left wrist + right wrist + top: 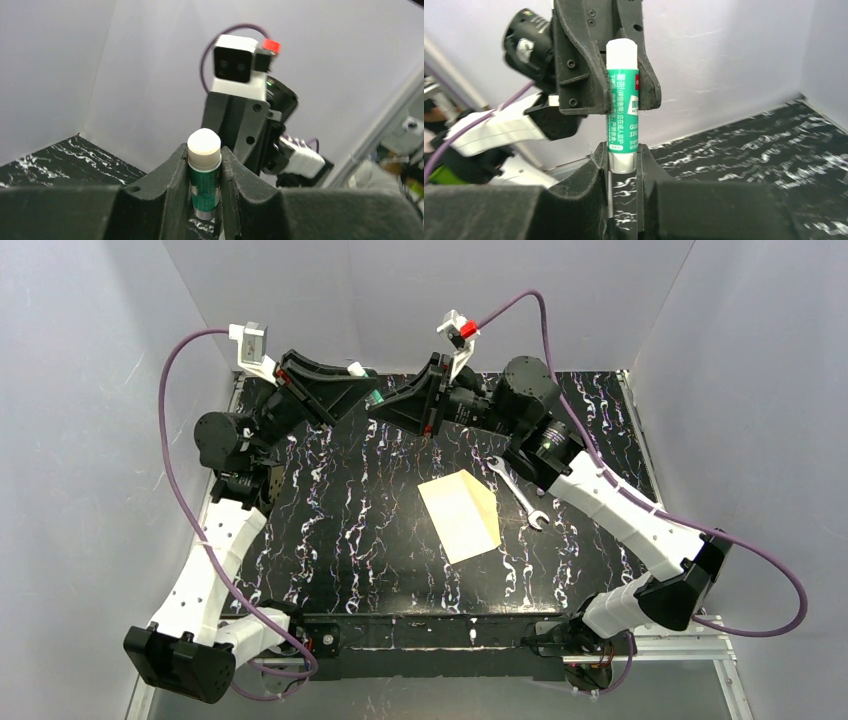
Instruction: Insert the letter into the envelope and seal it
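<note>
Both arms are reaching to the far side of the black, white-veined marble-pattern table (340, 530), and they are meeting there around a cylindrical plastic glue stick with a green label and a white end (622, 110). The left gripper (204, 150) is clamping the stick crosswise, its two black fingers (175, 170) pressing narrowly against the green barrel just under the white end. The right gripper (622, 149) is pinching the opposite, lower end of the same stick, its jaws standing narrow and touching the barrel on both sides, so the stick is being held between the two grippers, up off the table. The flat white, cream-looking rectangular paper envelope (450, 520) is lying tilted near the middle of the table, well apart from both grippers. Its right-hand part is looking tanner than the rest; whether that is the tan kraft-brown paper letter sitting in it cannot be told from above. A silver metal open-ended wrench (520, 492) is lying just beside the envelope's right edge, near the right arm.
</note>
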### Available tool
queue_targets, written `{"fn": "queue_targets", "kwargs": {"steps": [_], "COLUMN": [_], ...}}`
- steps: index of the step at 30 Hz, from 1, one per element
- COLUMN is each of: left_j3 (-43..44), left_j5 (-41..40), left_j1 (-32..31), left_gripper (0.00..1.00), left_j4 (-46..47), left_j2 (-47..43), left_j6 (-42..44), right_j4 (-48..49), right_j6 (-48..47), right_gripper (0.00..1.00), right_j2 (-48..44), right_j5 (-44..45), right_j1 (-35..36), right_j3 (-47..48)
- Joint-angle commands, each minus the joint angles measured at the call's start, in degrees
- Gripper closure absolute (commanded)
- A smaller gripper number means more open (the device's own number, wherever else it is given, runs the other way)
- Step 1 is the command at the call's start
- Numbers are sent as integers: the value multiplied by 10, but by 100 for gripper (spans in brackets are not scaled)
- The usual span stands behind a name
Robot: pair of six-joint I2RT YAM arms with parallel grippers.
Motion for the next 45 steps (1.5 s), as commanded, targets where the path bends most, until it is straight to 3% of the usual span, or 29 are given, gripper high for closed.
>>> {"fn": "queue_targets", "kwargs": {"steps": [1,7,12,14,15,16,18,21,25,32,34,39,42,45], "left_j3": [48,87,81,75,68,59,29,-24,-45,-12,-13,-29,-27,-23], "left_j5": [181,281,278,254,228,179,85,-47,-158,-170,-167,-167,-163,-161], "left_j1": [-3,-3,-3,-3,-3,-3,-3,-3,-3,-3,-3,-3,-3,-3], "left_gripper": [100,100,100,100,100,100,100,100,100,100,100,100,100,100], "left_j4": [72,151,210,211,207,198,165,110,-35,-226,-254,-265,-265,-267], "left_j2": [-1,24,28,28,26,24,14,-6,-32,-35,-36,-43,-43,-45], "left_j6": [45,-29,-68,-68,-67,-64,-66,-101,-173,-290,-318,-385,-397,-403], "right_j4": [136,321,346,272,199,118,31,27,70,82,92,75,71,47], "right_j6": [104,260,277,233,179,122,26,-76,-149,-264,-295,-330,-331,-329], "right_gripper": [99,99,99,98,81,57,19,7,4,6,8,9,18,38], "right_j2": [-25,-21,-19,-19,-23,-30,-56,-106,-138,-102,-88,-50,-37,-20], "right_j5": [-171,-271,-282,-254,-218,-173,-66,77,171,228,271,283,301,323], "right_j1": [2,1,1,1,1,2,3,3,6,43,68,94,101,102], "right_j3": [9,-18,-11,2,13,20,1,-65,-123,-97,-84,-39,-28,0]}}
